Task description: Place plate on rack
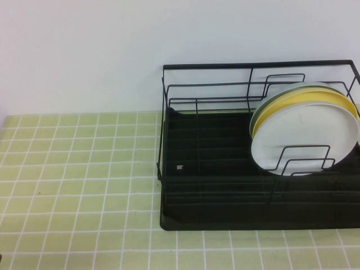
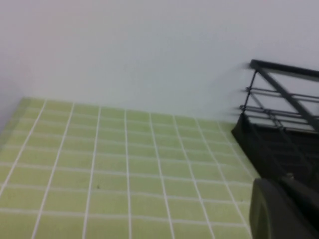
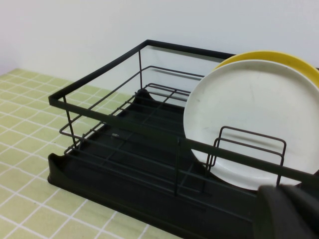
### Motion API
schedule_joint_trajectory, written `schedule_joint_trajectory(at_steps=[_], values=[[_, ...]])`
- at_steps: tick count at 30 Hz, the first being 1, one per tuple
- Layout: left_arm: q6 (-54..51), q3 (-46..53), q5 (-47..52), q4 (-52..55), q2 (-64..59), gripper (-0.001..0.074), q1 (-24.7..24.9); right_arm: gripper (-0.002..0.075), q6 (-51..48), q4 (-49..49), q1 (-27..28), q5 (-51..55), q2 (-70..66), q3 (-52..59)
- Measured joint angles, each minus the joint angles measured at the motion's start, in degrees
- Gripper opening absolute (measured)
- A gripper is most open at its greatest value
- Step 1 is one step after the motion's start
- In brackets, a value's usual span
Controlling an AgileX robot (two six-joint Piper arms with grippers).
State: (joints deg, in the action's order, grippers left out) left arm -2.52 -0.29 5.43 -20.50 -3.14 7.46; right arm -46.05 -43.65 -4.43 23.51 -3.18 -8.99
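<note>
Both grippers shut — plate [image 1: 306,138] upright in rack [image 1: 225,185].

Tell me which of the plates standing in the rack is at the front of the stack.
The white plate, upright in the rack. The yellow plate stands directly behind it, the pale green plate behind that. Neither gripper appears overhead.

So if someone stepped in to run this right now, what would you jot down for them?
Left hand: shut, holding nothing, over the tiled table left of the rack.
Right hand: shut, holding nothing, just in front of the rack.
White plate: standing upright in the rack's right-hand slots, in front of the yellow plate and the green plate.
Done: plate is on the rack, released.
Left: nothing visible on the table to load; probably just park the arms.
</note>
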Motion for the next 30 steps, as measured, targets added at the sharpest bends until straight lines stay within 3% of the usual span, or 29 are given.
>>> schedule_joint_trajectory(at_steps=[4, 10, 30], values=[[7.8, 0.29, 3.95, 9.5, 3.75, -0.0002, 0.0, -0.0002, 0.0, 0.0, 0.0, 0.0, 0.0, 0.0], [8.02, 0.29, 13.38, 10.18, 3.82, -0.0002, 0.0, -0.0002, 0.0, 0.0, 0.0, 0.13, 0.0, 0.0], [8.02, 0.29, 12.95, 13.85, 3.82, -0.0002, 0.0, -0.0002, 0.0, 0.0, 0.0, 0.13, 0.0, 0.0]])
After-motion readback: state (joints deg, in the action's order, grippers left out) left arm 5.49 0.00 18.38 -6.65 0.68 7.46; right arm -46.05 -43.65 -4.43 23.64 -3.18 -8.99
